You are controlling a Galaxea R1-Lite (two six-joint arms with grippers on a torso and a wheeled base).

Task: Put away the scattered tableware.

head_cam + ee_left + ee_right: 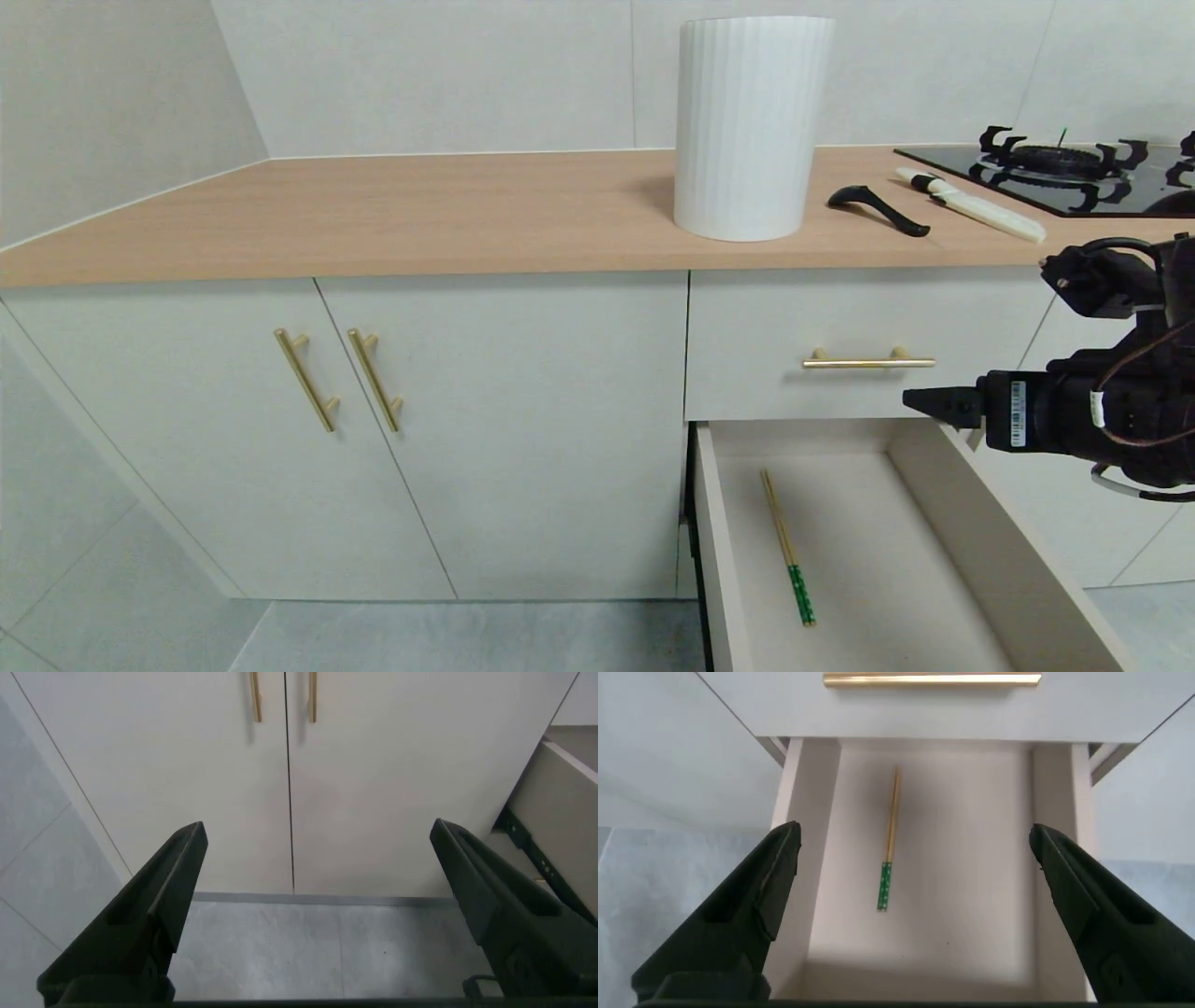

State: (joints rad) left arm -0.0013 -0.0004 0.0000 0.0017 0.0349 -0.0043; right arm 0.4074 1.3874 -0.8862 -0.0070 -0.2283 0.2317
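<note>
Right tool [926, 401] is hanging at the right edge of the head frame, just over the open drawer [717, 523]. It is released, jaws spread wide, carrying nothing. Its wrist view is looking down between its fingers [761, 910] into the drawer.

Chopsticks [888, 845] are lying lengthwise on the drawer floor, nearer one side wall, green ends pointing toward the drawer's front. Judging by that, the drawer is serving as the put-away place and is being kept open for more.

Left tool [318, 826] is also released and empty. It is facing the cabinet doors [280, 784] and the floor, well apart from the work.

Two pieces are waiting on the desk [420, 210], upper right of the head frame: a black spoon [878, 207] and a knife [971, 203]. The spoon is lying just beside the canister [752, 126]. The knife is lying near the hob [1055, 168]. The two are close together but not touching.

Judgement: the right arm is standing nearer to both, so it is the likelier one for the next pick.

Edges:
- The desk lip and the handle [868, 361] of the shut upper drawer are sitting between tool and desk; a rise would need to clear both.
- The canister is crowding the spoon from frame left, and the hob grate is crowding the knife from frame right.
- An approach from the desk's front looks the freest.
- The drawer has room for laying things down to the right of the chopsticks.
</note>
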